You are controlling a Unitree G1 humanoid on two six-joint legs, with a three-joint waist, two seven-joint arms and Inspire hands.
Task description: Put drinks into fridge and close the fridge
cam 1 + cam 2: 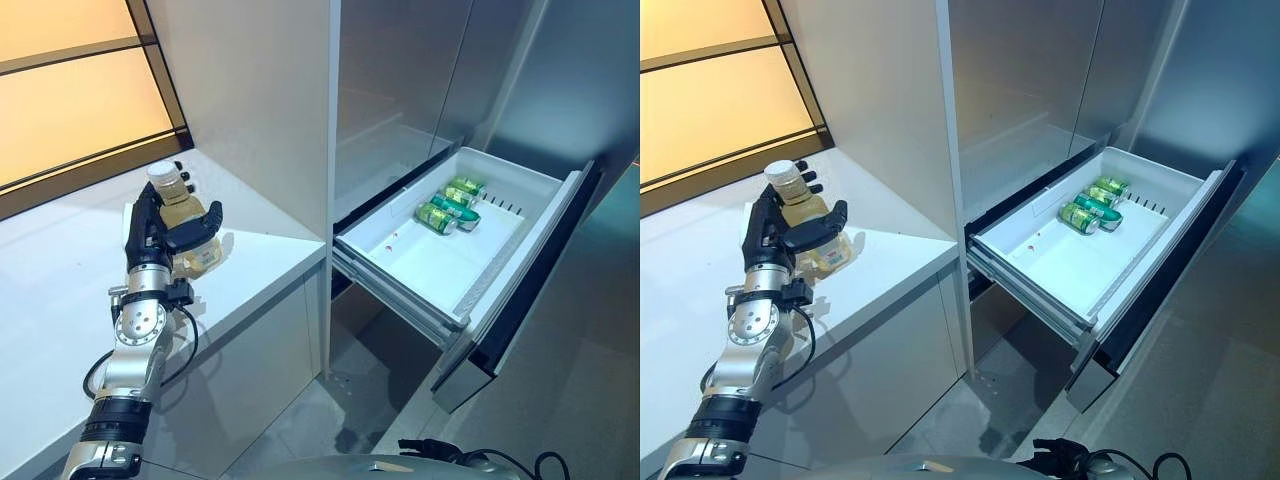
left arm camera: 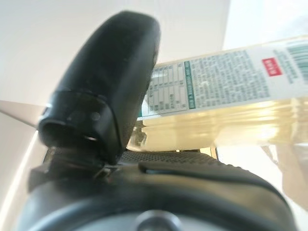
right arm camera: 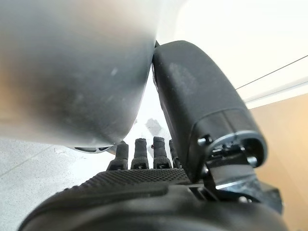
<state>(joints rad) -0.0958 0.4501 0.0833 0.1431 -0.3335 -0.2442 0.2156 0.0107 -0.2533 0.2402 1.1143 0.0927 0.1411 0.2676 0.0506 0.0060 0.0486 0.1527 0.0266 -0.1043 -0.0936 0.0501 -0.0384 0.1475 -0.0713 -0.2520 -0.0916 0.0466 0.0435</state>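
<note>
A clear bottle [image 1: 172, 195] of pale yellow drink with a white cap stands on the white counter [image 1: 60, 270] at the left. My left hand [image 1: 148, 235] is closing on it: the fingers reach round behind and the thumb [image 2: 110, 86] lies across the front by the label [image 2: 226, 96]. The white fridge drawer [image 1: 560, 215] is pulled out at the right, and green cans [image 1: 450, 205] lie at its far end. My right hand [image 3: 144, 192] hangs with relaxed fingers and holds nothing.
Tall grey fridge doors [image 1: 400, 80] rise above the drawer. A white wall panel [image 1: 260, 100] stands between the counter and the fridge. The counter's front edge [image 1: 270, 285] ends next to the drawer's near corner. Grey floor [image 1: 330, 410] lies below.
</note>
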